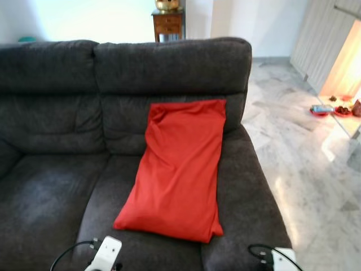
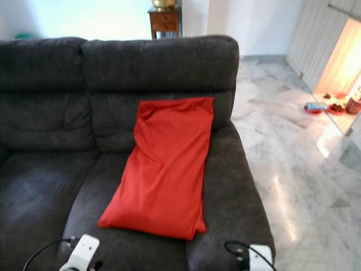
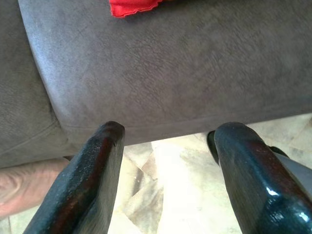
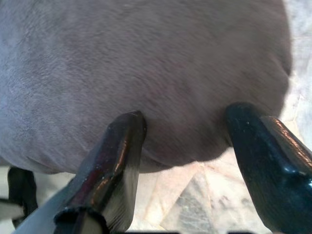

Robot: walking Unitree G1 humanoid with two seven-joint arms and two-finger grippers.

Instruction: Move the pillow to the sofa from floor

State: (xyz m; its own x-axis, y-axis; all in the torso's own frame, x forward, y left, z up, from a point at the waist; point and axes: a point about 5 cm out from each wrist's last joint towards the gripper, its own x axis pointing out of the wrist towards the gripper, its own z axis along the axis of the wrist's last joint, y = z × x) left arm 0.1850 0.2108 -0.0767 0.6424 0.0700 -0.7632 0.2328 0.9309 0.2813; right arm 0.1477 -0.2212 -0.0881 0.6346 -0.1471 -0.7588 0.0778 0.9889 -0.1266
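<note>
A red pillow (image 1: pixel 179 168) lies lengthwise on the dark grey sofa (image 1: pixel 51 186), on the right seat, its top leaning against the backrest. A corner of the pillow (image 3: pixel 130 7) appears in the left wrist view. My left gripper (image 3: pixel 168 139) hangs open in front of the seat's front edge, nothing between its fingers. My right gripper (image 4: pixel 187 129) is open too, low before the sofa's rounded right armrest (image 4: pixel 146 73). Both wrists (image 1: pixel 107 254) peek in at the bottom of the head views.
Marble floor (image 1: pixel 316 169) stretches to the right of the sofa. Small dishes (image 1: pixel 330 109) sit on the floor at the far right by a bright doorway. A wooden side table (image 1: pixel 168 23) stands behind the sofa.
</note>
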